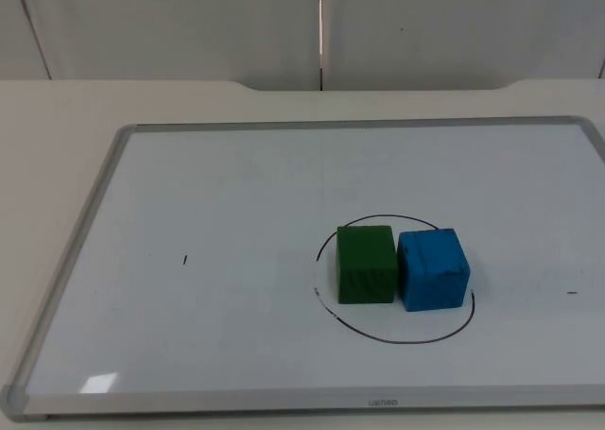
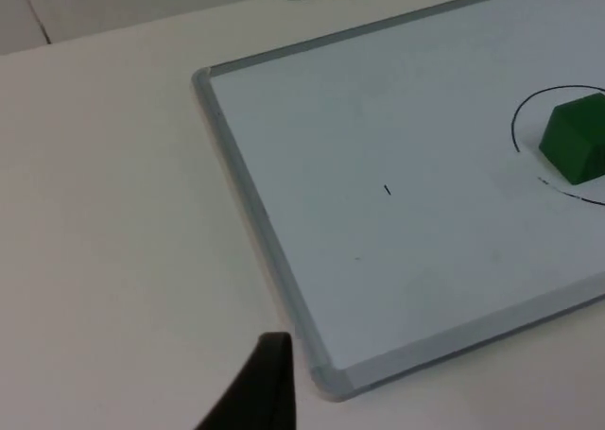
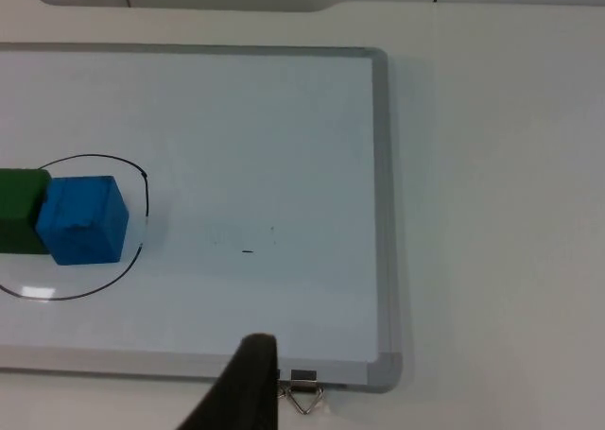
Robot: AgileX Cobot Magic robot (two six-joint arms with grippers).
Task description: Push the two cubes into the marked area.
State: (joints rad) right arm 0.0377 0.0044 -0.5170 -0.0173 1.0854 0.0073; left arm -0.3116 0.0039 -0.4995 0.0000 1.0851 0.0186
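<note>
Green cube point(image 1: 366, 264): inside the drawn circle point(image 1: 397, 338), touching blue cube point(image 1: 433, 268).
Claws: state cannot be told.

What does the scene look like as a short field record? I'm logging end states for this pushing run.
surface: whiteboard lying flat on the white table
marked area: drawn circle
green cube: inside the circle
blue cube: inside the circle, against the green cube's right side
left end effector: fingertip off the board's corner
right end effector: fingertip at the board's edge

Left claw point(image 2: 260, 392) and right claw point(image 3: 248, 385) each hover above the table.
</note>
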